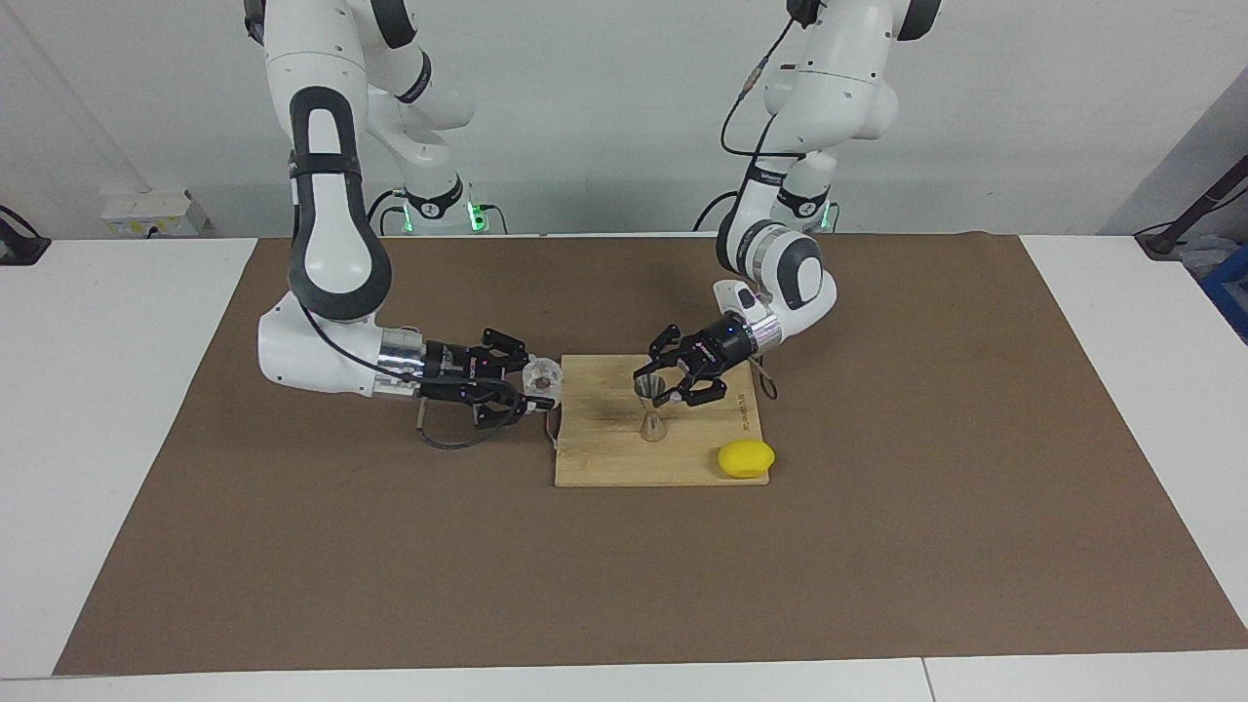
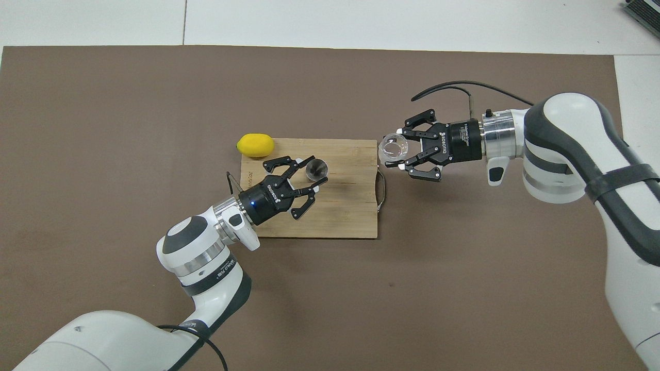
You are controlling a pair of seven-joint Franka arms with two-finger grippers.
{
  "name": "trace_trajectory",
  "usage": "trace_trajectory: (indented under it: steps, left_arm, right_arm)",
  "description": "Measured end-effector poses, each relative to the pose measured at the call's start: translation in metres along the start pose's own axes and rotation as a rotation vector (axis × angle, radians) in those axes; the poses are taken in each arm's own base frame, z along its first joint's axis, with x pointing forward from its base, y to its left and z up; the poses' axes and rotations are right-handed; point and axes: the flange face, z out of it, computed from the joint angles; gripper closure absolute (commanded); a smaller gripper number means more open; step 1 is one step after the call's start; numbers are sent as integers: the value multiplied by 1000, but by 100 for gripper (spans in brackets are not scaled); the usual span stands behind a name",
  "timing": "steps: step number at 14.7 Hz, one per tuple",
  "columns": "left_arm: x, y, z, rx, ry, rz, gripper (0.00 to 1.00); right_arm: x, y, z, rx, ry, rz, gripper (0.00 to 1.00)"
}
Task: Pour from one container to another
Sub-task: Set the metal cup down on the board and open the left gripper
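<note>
The left gripper (image 1: 661, 382), jaws closed around the silvery hourglass-shaped metal jigger (image 1: 650, 408), blocks the middle of the bamboo cutting board (image 1: 604, 458). The right gripper (image 1: 539, 382), jaws clamped on the clear faceted glass tumbler (image 1: 542, 376), blocks the board's edge. Bare board lies open between both jaws. The yellow lemon (image 1: 746, 458) obstructs one corner; the brown surface (image 1: 624, 585) elsewhere is open.
</note>
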Motion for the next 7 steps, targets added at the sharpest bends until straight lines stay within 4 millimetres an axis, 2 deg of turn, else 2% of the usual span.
trace_trajectory:
  steps: [1,2,7]
  left_arm:
    - [0,0,0,0,0,0,41]
    - [0,0,0,0,0,0,0]
    - [-15,-14,-12,33,-29,-4,0]
  right_arm:
    - [-1,0,2,0,-6,0,100]
    - [-2,0,3,2,-13,2,100]
    - [-5,1,10,3,-37,6,100]
